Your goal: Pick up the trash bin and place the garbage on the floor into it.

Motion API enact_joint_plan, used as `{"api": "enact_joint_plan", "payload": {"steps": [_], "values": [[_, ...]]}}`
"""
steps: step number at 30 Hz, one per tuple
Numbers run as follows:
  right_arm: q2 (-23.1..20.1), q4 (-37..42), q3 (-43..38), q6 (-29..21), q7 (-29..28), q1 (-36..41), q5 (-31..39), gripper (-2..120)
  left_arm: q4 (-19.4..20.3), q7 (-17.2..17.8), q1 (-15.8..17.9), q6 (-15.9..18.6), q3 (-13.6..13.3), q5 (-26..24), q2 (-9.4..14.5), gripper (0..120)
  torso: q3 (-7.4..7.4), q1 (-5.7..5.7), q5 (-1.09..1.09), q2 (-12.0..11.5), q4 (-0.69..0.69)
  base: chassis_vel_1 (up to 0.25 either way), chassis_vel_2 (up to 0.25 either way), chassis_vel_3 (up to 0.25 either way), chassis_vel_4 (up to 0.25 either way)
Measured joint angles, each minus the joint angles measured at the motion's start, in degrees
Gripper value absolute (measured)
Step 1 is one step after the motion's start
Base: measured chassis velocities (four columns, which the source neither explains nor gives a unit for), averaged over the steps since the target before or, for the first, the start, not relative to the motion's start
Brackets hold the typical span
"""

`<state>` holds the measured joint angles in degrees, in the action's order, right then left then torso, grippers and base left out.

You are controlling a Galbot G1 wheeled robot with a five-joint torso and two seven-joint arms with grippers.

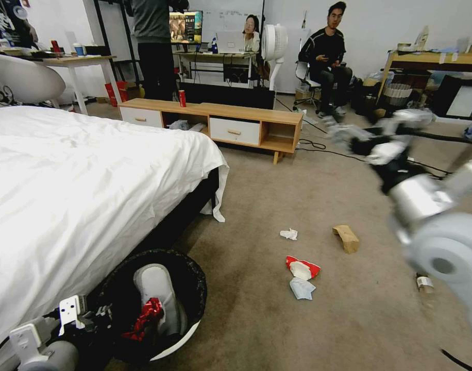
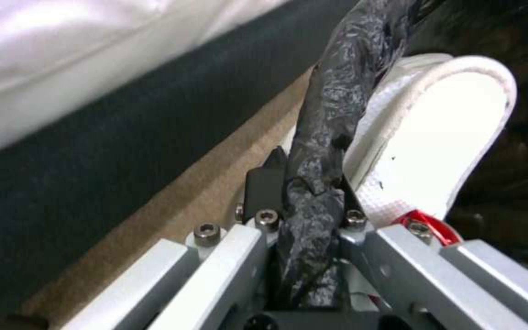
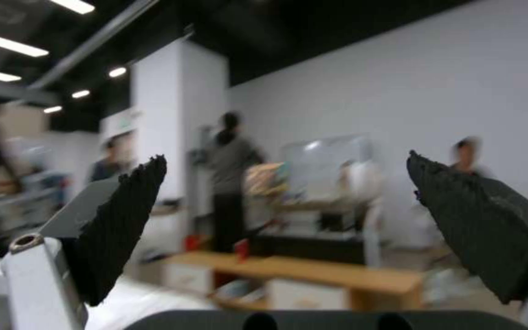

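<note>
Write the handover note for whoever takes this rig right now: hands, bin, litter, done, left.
Left hand: shut on the trash bin rim, pinching the black bag, beside the bed.
Right hand: open, holding nothing, raised above the floor at the robot's right.
In the bin: a white slipper and a crumpled red wrapper.
On the carpet: tissue, brown paper bag, red-and-white wrapper, another tissue, small bottle.
Done: bin gripped, red wrapper inside.
Left: those five pieces.

trash bin (image 1: 192, 288) beside bed (image 1: 66, 175) | garbage (image 1: 302, 268) on floor (image 1: 298, 196) | right arm (image 1: 426, 206) raised
</note>
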<state>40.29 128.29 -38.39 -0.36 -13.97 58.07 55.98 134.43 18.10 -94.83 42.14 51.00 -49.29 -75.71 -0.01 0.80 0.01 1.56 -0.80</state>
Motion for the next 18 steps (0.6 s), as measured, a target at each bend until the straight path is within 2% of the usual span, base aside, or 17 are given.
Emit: {"api": "enact_joint_plan", "payload": {"steps": [3, 4, 6, 7, 9, 15, 18], "values": [[4.3, 1.5, -10.3, 1.9, 1.3, 9.9, -4.9, 100, 0.2, -0.2, -0.2, 0.0, -0.1, 0.8, -0.4, 2, 0.00, 0.00, -0.02, 0.0, 0.01, 0.000, 0.000, 0.000, 0.000], [4.3, 1.5, -10.3, 1.9, 1.3, 9.9, -4.9, 100, 0.2, -0.2, -0.2, 0.0, -0.1, 0.8, -0.4, 2, 0.00, 0.00, -0.02, 0.0, 0.01, 0.000, 0.000, 0.000, 0.000], [7.8, 2.7, -15.6, 3.5, 2.8, 17.3, -9.1, 100, 0.2, -0.5, -0.2, 0.0, -0.4, 1.6, -0.6, 2, 0.00, 0.00, 0.01, 0.0, -0.01, 0.000, 0.000, 0.000, 0.000], [7.8, 2.7, -15.6, 3.5, 2.8, 17.3, -9.1, 100, 0.2, -0.5, -0.2, 0.0, -0.4, 1.6, -0.6, 2, 0.00, 0.00, 0.01, 0.0, -0.01, 0.000, 0.000, 0.000, 0.000], [11.9, 3.8, -19.8, 6.8, 4.5, 24.5, -14.2, 100, 0.2, -0.7, -0.4, 0.0, -0.9, 2.0, -0.7, 2, 0.00, 0.00, -0.03, 0.0, -0.01, 0.000, 0.000, 0.000, 0.000], [17.1, 4.0, -21.3, 10.6, 5.2, 30.6, -21.1, 100, 0.2, -0.9, -0.4, 0.0, -1.4, 2.4, -0.9, 2, 0.00, 0.00, -0.02, 0.0, 0.00, 0.000, 0.000, 0.000, 0.000], [23.3, 2.2, -21.1, 14.7, 5.2, 35.1, -26.3, 100, -0.2, -1.2, -0.1, 0.0, -1.9, 2.7, -1.2, 2, 0.00, 0.00, -0.01, 0.0, 0.00, 0.000, 0.000, 0.000, 0.000]]}}
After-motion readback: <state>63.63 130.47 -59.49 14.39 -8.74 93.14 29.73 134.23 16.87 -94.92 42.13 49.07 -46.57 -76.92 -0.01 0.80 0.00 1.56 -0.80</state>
